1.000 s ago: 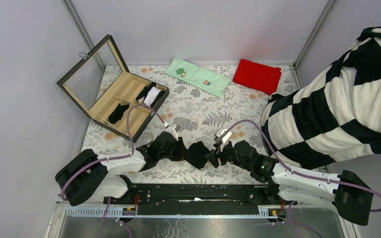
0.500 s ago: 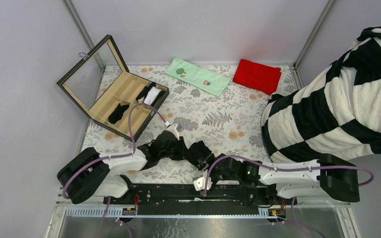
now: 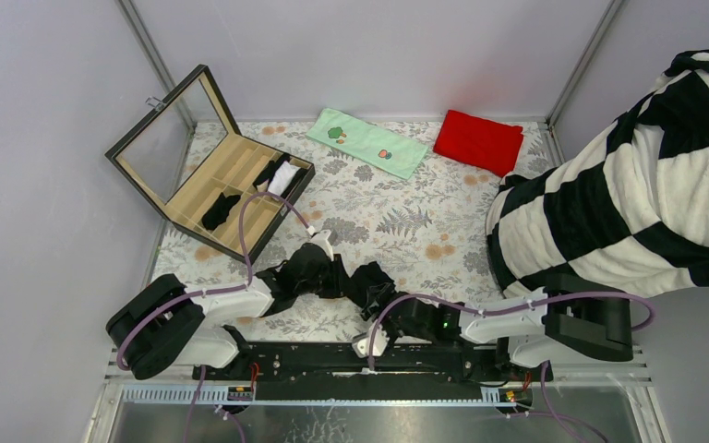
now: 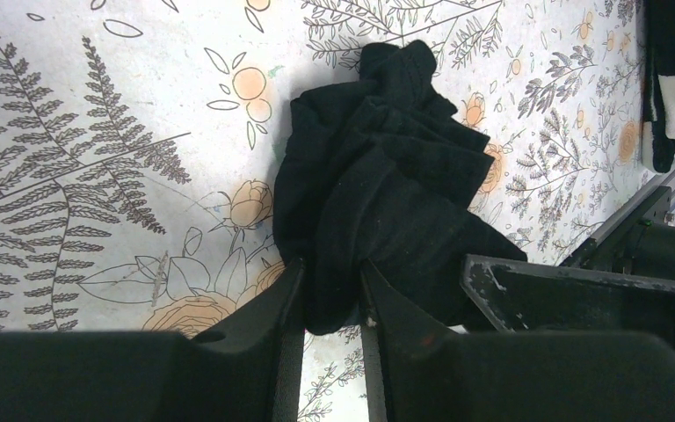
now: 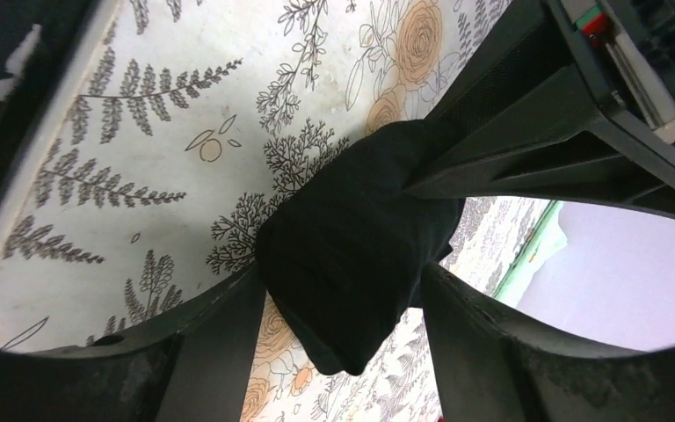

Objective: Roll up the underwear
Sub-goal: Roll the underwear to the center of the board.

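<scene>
One limp wad of the underwear [image 3: 369, 280] lies at the near edge of the table [image 3: 406, 212].
Nearest, the right gripper [image 5: 343, 280] stands wide astride one lump; whether it presses I cannot tell. Just beyond, left of it, the left gripper [image 4: 332, 299] pinches a hem between narrow jaws. Light, floppy, shape-losing cloth, I judge: take a flat edge, not the bunched middle, and roll low.
</scene>
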Robot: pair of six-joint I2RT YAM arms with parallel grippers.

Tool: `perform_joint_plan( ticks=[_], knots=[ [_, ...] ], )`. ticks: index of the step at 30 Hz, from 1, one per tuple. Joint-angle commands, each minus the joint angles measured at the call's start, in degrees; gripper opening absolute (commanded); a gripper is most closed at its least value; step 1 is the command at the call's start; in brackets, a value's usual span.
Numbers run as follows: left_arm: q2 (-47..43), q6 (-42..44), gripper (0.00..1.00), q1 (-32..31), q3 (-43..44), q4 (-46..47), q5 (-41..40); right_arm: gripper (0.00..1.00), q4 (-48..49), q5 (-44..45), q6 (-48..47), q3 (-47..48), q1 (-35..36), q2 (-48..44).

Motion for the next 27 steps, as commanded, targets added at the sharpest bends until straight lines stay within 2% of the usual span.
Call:
perform_joint_plan(
  ticks=[1, 4, 6, 8, 11, 14, 19, 23, 27],
  knots=[
    [0.90, 1.11, 0.30, 0.25, -0.03, -2.19, -0.22, 0.68, 4.16, 5.07, -2.25, -1.33, 0.49, 3.42],
    [0.24, 1.03, 0.30, 0.26, -0.18, -2.44, -0.40, 0.53, 6.33, 6.21, 1.31, -2.18, 0.77, 3.95],
    [-0.30, 0.86, 0.30, 0.28, -0.44, -2.46, -0.41, 0.33, 8.37, 6.90, 2.74, -3.18, 1.29, 4.35],
    [-1.02, 0.85, 0.30, 0.26, -0.47, -2.87, -0.56, 0.18, 9.94, 7.24, 4.51, -3.94, 1.86, 4.87],
    [-2.59, 0.49, 0.31, 0.36, -0.11, -4.41, -1.29, 0.08, 12.40, 7.66, 8.35, -4.72, 2.38, 4.80],
    [-7.35, -0.80, 0.37, 0.88, 0.42, -7.76, -3.63, 0.04, 14.50, 5.58, 13.59, -5.94, 2.52, 3.12],
    [-17.86, -1.34, 0.59, 2.01, 2.97, -14.63, -9.13, 0.02, 21.14, 2.75, 23.70, -8.82, 2.52, 0.06],
    [-21.15, -0.48, 0.64, 2.82, 5.09, -19.31, -10.77, 0.01, 28.65, 2.28, 33.18, -10.82, 2.51, -0.81],
    [-21.28, -1.09, 0.65, 2.99, 5.06, -19.51, -9.80, 0.00, 36.15, 2.29, 41.42, -12.19, 2.52, 0.72]
  ],
)
